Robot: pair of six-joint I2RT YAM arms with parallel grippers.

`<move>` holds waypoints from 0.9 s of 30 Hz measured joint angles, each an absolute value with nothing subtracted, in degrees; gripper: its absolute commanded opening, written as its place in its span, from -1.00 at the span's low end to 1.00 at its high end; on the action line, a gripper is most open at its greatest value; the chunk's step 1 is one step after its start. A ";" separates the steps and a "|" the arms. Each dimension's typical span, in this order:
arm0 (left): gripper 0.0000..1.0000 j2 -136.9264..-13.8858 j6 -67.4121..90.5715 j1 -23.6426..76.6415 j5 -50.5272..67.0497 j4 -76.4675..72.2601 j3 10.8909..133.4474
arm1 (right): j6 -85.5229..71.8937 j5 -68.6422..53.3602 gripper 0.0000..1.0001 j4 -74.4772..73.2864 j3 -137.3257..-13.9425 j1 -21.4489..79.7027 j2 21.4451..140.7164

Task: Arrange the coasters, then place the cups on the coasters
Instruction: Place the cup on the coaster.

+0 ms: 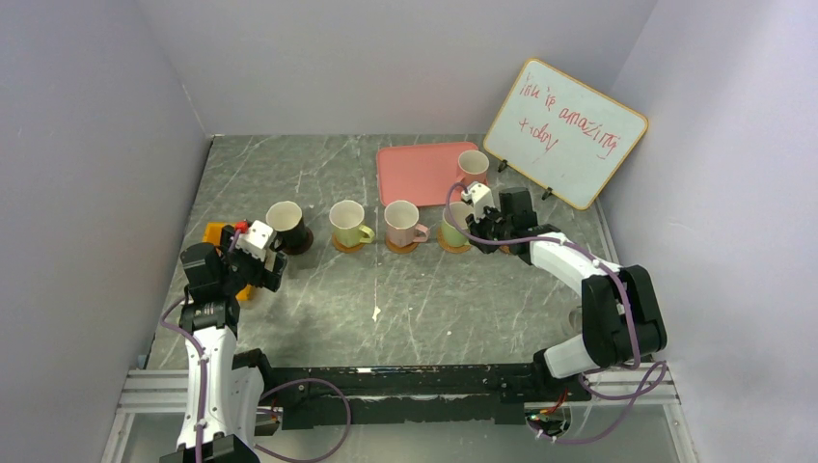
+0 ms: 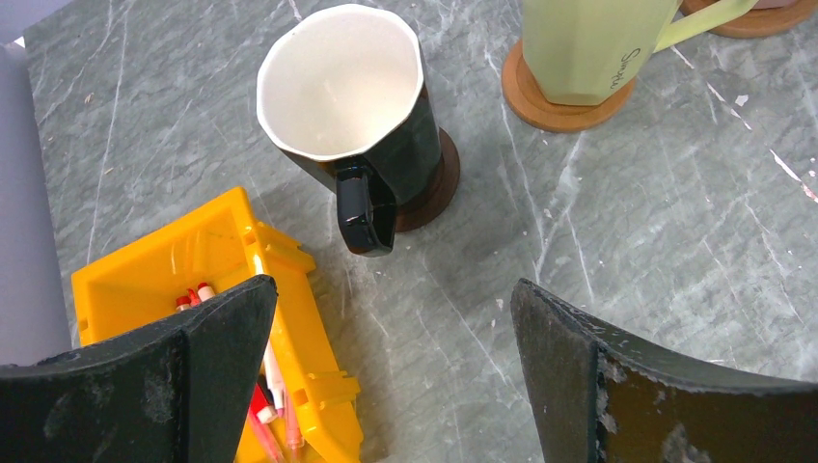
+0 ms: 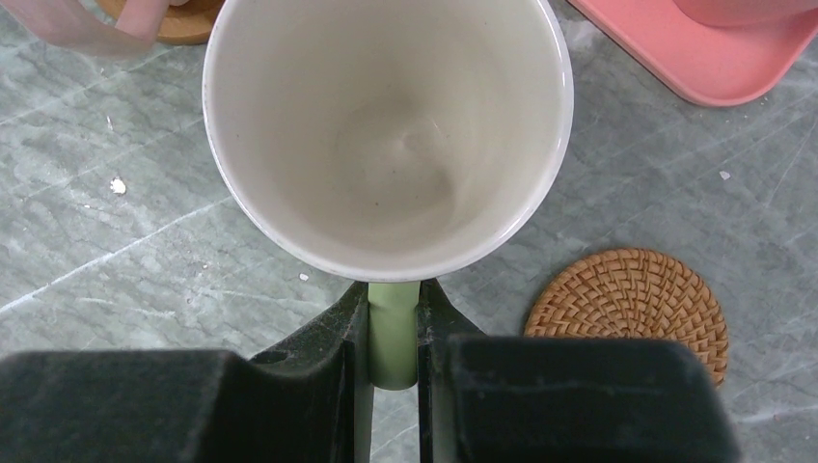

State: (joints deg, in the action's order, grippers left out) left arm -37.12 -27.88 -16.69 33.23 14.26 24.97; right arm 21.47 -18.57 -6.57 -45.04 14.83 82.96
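Squarely in the right wrist view, a pale green cup [image 3: 386, 145] stands upright, and the right gripper [image 3: 394, 333] pinches its green handle, both fingers pressed against it. Just beside this cup, apart from it, a bare woven coaster [image 3: 627, 304] lies flat on the grey marbled table [image 3: 145, 251]. What lies under the held cup is hidden there; from above a tan edge shows at its base, so it probably sits on a coaster, though I cannot be sure.

Seen from above, this cup is the right end of a row of four. To its left stands a pink cup [image 1: 400, 222] on a tan coaster [image 1: 402, 247], then a second green cup [image 1: 347, 222] on a round wooden coaster [image 2: 550, 106], then a black cup [image 2: 347, 106] on a dark brown coaster [image 2: 439, 183]. A fifth cup [image 1: 473, 166], pale pink, stands at the right end of the pink tray [image 1: 420, 174] behind the row.

The left gripper [image 2: 393, 289] hangs with its jaws spread wide and nothing between them, near the dark cup's handle and over a corner of a yellow bin [image 2: 193, 260] holding pens. A whiteboard [image 1: 564, 133] leans in the far right corner.
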 measured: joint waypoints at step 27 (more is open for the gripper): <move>0.93 -37.36 -28.03 -16.69 33.36 14.26 24.97 | 21.54 -18.52 -1.00 -5.17 -44.93 14.83 84.01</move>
